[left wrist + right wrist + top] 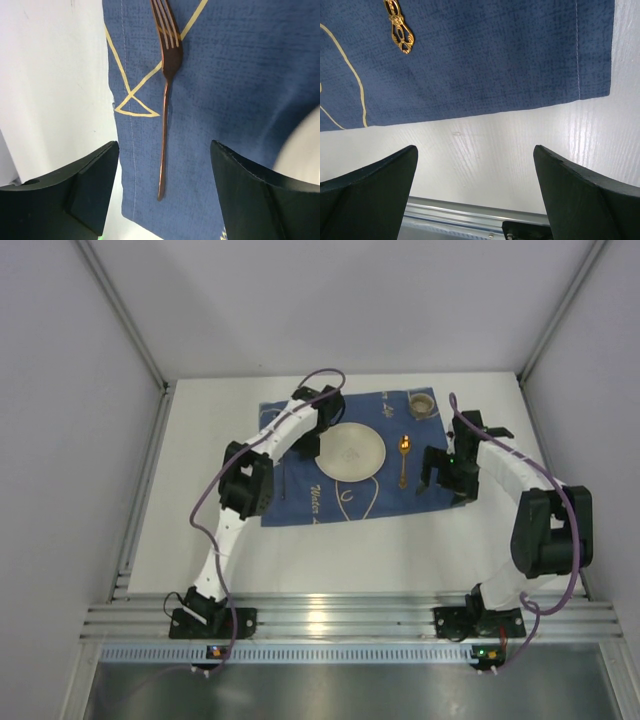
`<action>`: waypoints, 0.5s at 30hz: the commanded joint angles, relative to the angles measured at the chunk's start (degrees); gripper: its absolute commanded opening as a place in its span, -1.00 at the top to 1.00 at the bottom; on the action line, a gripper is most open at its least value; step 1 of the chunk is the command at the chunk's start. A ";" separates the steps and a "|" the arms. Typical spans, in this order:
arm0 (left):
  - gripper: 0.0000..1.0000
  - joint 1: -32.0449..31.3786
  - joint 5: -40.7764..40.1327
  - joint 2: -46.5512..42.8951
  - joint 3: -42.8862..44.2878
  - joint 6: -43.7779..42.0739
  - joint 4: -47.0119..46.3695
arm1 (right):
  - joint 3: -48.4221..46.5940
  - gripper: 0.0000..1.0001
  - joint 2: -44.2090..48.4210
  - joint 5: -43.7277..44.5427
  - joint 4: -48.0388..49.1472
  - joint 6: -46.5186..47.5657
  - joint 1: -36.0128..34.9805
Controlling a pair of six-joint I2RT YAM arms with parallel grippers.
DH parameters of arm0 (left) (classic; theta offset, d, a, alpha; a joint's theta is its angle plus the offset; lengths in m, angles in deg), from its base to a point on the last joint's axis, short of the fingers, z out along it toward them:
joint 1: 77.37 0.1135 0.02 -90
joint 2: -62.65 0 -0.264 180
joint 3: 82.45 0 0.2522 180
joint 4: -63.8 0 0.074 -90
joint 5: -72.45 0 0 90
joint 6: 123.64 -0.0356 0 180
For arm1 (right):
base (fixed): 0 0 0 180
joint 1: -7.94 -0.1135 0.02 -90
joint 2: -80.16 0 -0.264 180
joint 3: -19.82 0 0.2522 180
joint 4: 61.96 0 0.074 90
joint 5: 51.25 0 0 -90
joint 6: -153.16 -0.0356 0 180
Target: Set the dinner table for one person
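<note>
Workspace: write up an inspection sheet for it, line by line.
Surface: white dinner table, blue cloth laid flat on it.
Job's things: plate centred on cloth; fork left of it; spoon right; small cup at far right corner.
Clutter: nothing seen.
Grippers: left gripper open above the fork; right gripper open over the cloth's near edge, both empty.
Cables: purple cables loop along both arms.
Surroundings: pale walls, aluminium rail at near edge.

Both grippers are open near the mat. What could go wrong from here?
The left gripper hangs open over the fork; dropping lower could nudge it crooked or pinch the blue cloth. The right gripper sits by the cloth's corner; snagging it would drag the plate, spoon and cup.
</note>
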 commanded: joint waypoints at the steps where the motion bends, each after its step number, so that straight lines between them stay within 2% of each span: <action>1: -0.58 -0.59 1.46 -10.06 -1.37 -1.15 -3.43 | -4.41 -0.99 -0.21 1.05 0.10 -0.71 -0.94; 3: -0.59 -0.32 1.36 -15.83 -5.14 -2.02 -6.93 | -7.13 -1.00 0.31 1.58 -0.42 -0.80 -1.38; 5: -0.61 0.55 4.16 -21.03 -14.79 -5.52 -12.02 | -9.24 -0.99 1.10 1.23 -0.25 -0.10 -1.91; 6: -0.61 0.90 8.27 -26.97 -18.57 -7.11 -19.53 | -11.78 -0.99 2.15 0.88 -0.16 0.17 -2.09; 7: -0.62 1.17 9.79 -30.16 -26.35 -9.91 -23.09 | -13.28 -1.00 2.86 -0.16 0.10 0.78 -2.17; 8: -0.64 1.52 9.98 -33.42 -30.52 -11.25 -27.65 | -14.69 -1.00 3.65 -0.78 0.62 1.74 -2.52; 9: -0.66 1.78 8.93 -39.89 -34.74 -12.39 -35.96 | -17.31 -1.00 6.01 -1.40 1.41 2.19 -2.88; 10: -0.67 2.05 7.70 -43.17 -43.74 -13.45 -40.91 | -18.64 -0.99 7.16 -1.06 2.72 2.71 -3.23; 12: -0.68 2.93 4.46 -54.33 -54.32 -13.29 -50.58 | -20.41 -0.99 11.53 2.36 4.05 1.59 -4.28; 13: -0.68 3.19 4.35 -58.28 -66.21 -13.98 -63.94 | -19.72 -0.99 13.48 5.68 5.80 0.45 -4.28; 14: -0.68 3.54 5.05 -66.33 -72.51 -15.20 -70.60 | -18.32 -0.99 15.68 7.02 9.29 -1.83 -4.28; 15: -0.67 3.46 6.62 -70.06 -84.58 -17.13 -85.55 | -14.13 -1.00 20.22 8.95 12.11 -2.89 -4.28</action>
